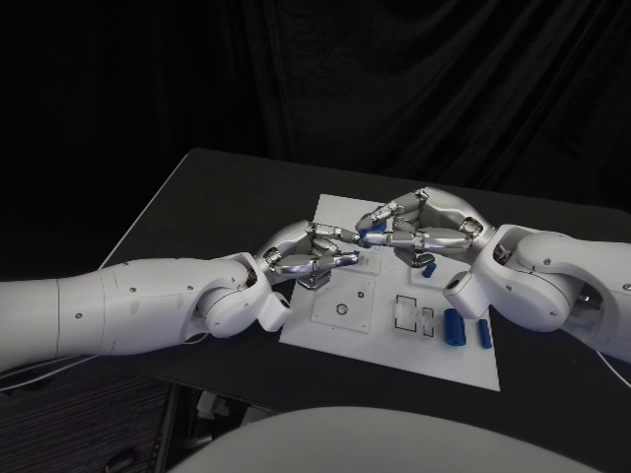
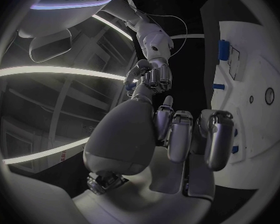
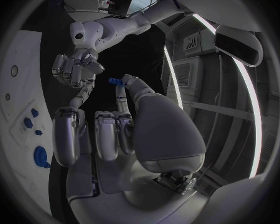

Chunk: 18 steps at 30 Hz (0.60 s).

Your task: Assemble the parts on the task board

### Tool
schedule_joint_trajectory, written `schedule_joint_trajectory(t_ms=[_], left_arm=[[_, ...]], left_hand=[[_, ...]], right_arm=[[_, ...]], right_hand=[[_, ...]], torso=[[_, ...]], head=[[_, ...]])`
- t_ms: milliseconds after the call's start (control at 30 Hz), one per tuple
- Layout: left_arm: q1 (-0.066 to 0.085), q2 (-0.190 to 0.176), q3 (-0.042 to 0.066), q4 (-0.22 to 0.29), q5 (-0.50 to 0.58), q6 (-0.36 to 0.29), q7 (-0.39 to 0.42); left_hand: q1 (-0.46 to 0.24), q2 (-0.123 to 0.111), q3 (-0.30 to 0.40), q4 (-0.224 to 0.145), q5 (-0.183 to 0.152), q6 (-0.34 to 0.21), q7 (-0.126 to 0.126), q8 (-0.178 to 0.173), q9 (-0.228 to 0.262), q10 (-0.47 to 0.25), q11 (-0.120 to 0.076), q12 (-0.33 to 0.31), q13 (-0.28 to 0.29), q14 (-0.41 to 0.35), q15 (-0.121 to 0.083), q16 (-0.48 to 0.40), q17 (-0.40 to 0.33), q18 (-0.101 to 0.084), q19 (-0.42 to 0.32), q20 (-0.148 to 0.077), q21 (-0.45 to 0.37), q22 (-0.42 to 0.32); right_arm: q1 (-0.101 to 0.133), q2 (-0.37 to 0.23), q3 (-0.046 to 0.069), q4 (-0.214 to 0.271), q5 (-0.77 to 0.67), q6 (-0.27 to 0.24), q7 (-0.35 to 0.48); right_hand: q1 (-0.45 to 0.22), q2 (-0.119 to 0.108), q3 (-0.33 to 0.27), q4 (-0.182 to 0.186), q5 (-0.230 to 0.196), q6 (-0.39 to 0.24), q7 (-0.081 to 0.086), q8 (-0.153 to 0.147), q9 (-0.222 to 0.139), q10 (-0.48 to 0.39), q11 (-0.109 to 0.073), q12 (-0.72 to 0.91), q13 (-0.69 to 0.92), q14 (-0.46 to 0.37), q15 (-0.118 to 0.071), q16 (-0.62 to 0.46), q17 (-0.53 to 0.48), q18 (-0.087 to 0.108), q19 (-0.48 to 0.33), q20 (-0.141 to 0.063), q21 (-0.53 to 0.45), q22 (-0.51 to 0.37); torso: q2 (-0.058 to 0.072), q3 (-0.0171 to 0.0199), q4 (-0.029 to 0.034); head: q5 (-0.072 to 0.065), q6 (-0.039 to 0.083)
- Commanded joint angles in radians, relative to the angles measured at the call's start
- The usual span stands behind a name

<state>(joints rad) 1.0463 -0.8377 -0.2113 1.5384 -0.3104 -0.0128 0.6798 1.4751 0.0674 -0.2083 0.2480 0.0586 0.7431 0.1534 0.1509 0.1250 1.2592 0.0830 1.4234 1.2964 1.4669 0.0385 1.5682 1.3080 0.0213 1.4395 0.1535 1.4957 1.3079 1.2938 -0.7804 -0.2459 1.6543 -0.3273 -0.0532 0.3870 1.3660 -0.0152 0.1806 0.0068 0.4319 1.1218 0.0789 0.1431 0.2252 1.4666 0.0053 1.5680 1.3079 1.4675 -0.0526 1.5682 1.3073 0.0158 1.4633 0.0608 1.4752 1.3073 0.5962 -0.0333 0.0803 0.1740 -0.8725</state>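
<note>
Both hands were seen raised above the far half of the task board (image 1: 401, 350), fingertips nearly meeting. The right hand (image 1: 427, 232) held a small blue part (image 3: 117, 81) pinched between thumb and a finger, the other fingers curled loosely below it. The left hand (image 1: 309, 254) was seen with fingers bent inward, one extended toward the part; whether it touched the part could not be told.

More blue parts (image 1: 467, 331) lay at the board's near right corner, toward 4 o'clock from its middle, beside the rectangular slots (image 1: 415, 317); a round socket (image 1: 341, 308) was noted toward 8 o'clock.

Judged: a hand-over or a regrip in the air was under way. The pinch should be kept until the receiving fingers are closed firmly on the part. The part's axis should be kept steady, as a slip would drop it onto the board.
</note>
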Motion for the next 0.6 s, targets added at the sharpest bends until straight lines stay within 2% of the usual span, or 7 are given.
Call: schedule_joint_trajectory(t_ms=[33, 133, 267, 433, 533, 567, 600], left_arm=[[0.002, 0.003, 0.001, 0.002, -0.042, 0.034, 0.049], [0.002, 0.000, 0.001, 0.000, -0.073, 0.004, 0.040], [0.003, -0.009, 0.001, -0.004, -0.121, -0.027, 0.014], [0.008, -0.021, 0.001, -0.002, -0.144, -0.032, -0.012], [0.015, -0.025, 0.001, -0.002, -0.150, -0.026, -0.017], [0.018, -0.026, 0.001, -0.002, -0.151, -0.023, -0.017], [0.020, -0.026, 0.001, -0.002, -0.152, -0.020, -0.018]], left_hand=[[-0.038, -0.017, -0.048, 0.020, -0.012, -0.004, 0.012, -0.007, 0.002, -0.135, 0.020, -0.062, -0.018, 0.104, 0.018, 0.003, 0.263, 0.055, -0.220, 0.011, -0.139, 0.119], [-0.076, -0.027, -0.084, 0.037, -0.011, -0.025, 0.025, -0.022, -0.002, -0.235, 0.033, -0.109, -0.059, 0.104, 0.038, 0.003, 0.263, 0.085, -0.401, 0.024, -0.253, 0.055], [-0.110, -0.043, -0.091, 0.035, -0.011, -0.049, 0.020, -0.041, -0.003, -0.438, 0.064, -0.193, -0.112, -0.207, 0.071, -0.053, 0.089, 0.140, -0.820, 0.048, -0.556, -0.103], [-0.122, -0.050, -0.075, 0.038, -0.012, -0.048, 0.027, -0.042, 0.002, -0.496, 0.087, -0.195, -0.093, -0.277, 0.091, -0.064, 0.068, 0.142, -0.836, 0.069, -0.634, -0.147], [-0.120, -0.036, -0.072, 0.032, -0.011, -0.003, 0.036, -0.010, 0.019, -0.214, 0.084, -0.051, 0.046, -0.093, 0.087, -0.021, 0.160, 0.152, -0.683, 0.084, -0.574, -0.135], [-0.111, -0.020, -0.070, 0.025, -0.007, 0.018, 0.047, 0.013, 0.031, -0.009, 0.075, 0.036, 0.137, 0.094, 0.081, 0.002, 0.257, 0.111, -0.447, 0.079, -0.391, -0.028], [-0.105, -0.012, -0.068, 0.021, -0.005, 0.027, 0.047, 0.024, 0.037, 0.064, 0.071, 0.063, 0.169, 0.104, 0.078, 0.003, 0.263, 0.096, -0.372, 0.075, -0.327, 0.011]], right_arm=[[-0.002, -0.002, 0.000, -0.002, 0.006, 0.013, -0.016], [-0.002, -0.004, 0.000, -0.004, 0.006, 0.010, -0.014], [-0.002, -0.005, 0.000, -0.007, 0.006, 0.005, -0.013], [-0.002, -0.007, 0.000, -0.012, 0.006, 0.001, -0.013], [-0.002, -0.008, 0.000, -0.016, 0.006, 0.000, -0.014], [-0.002, -0.008, 0.000, -0.018, 0.006, -0.001, -0.015], [-0.002, -0.008, 0.000, -0.019, 0.006, -0.001, -0.015]], right_hand=[[0.001, 0.013, -0.004, 0.002, -0.003, -0.001, -0.002, 0.003, 0.068, 0.104, 0.001, 0.003, 0.263, 0.103, 0.003, 0.003, 0.264, 0.013, 0.047, -0.001, -0.005, 0.226], [0.001, 0.013, -0.004, 0.002, -0.003, -0.001, -0.002, 0.003, 0.068, 0.104, 0.001, 0.003, 0.263, 0.103, 0.003, 0.003, 0.264, 0.013, 0.047, -0.001, -0.005, 0.226], [0.001, 0.014, -0.005, 0.002, -0.004, -0.001, -0.002, 0.003, 0.068, 0.104, 0.001, 0.003, 0.263, 0.103, 0.003, 0.003, 0.264, 0.013, 0.046, -0.001, -0.006, 0.225], [0.001, 0.014, -0.005, 0.002, -0.004, -0.001, -0.002, 0.003, 0.068, 0.104, 0.001, 0.003, 0.263, 0.103, 0.003, 0.003, 0.264, 0.013, 0.046, -0.001, -0.006, 0.225], [0.002, 0.013, -0.005, 0.002, -0.004, -0.001, -0.003, 0.003, 0.069, 0.104, 0.001, 0.003, 0.263, 0.103, 0.003, 0.003, 0.264, 0.013, 0.047, -0.001, -0.004, 0.226], [0.002, 0.013, -0.005, 0.002, -0.004, -0.001, -0.003, 0.003, 0.069, 0.104, 0.001, 0.003, 0.263, 0.103, 0.003, 0.003, 0.264, 0.013, 0.047, -0.001, -0.004, 0.226], [0.002, 0.013, -0.005, 0.002, -0.004, -0.001, -0.003, 0.003, 0.069, 0.104, 0.001, 0.003, 0.263, 0.103, 0.003, 0.003, 0.264, 0.013, 0.047, -0.001, -0.004, 0.226]], torso=[[0.000, 0.0006, -0.0005], [-0.001, 0.0005, -0.0012], [-0.001, 0.0000, -0.0008], [-0.001, 0.0004, -0.0001], [-0.002, 0.0009, 0.0013], [-0.003, 0.0010, 0.0015], [-0.003, 0.0013, 0.0016]], head=[[-0.003, 0.000], [-0.005, 0.000], [-0.010, 0.000], [-0.012, 0.000], [-0.014, 0.000], [-0.015, 0.000], [-0.016, 0.000]])
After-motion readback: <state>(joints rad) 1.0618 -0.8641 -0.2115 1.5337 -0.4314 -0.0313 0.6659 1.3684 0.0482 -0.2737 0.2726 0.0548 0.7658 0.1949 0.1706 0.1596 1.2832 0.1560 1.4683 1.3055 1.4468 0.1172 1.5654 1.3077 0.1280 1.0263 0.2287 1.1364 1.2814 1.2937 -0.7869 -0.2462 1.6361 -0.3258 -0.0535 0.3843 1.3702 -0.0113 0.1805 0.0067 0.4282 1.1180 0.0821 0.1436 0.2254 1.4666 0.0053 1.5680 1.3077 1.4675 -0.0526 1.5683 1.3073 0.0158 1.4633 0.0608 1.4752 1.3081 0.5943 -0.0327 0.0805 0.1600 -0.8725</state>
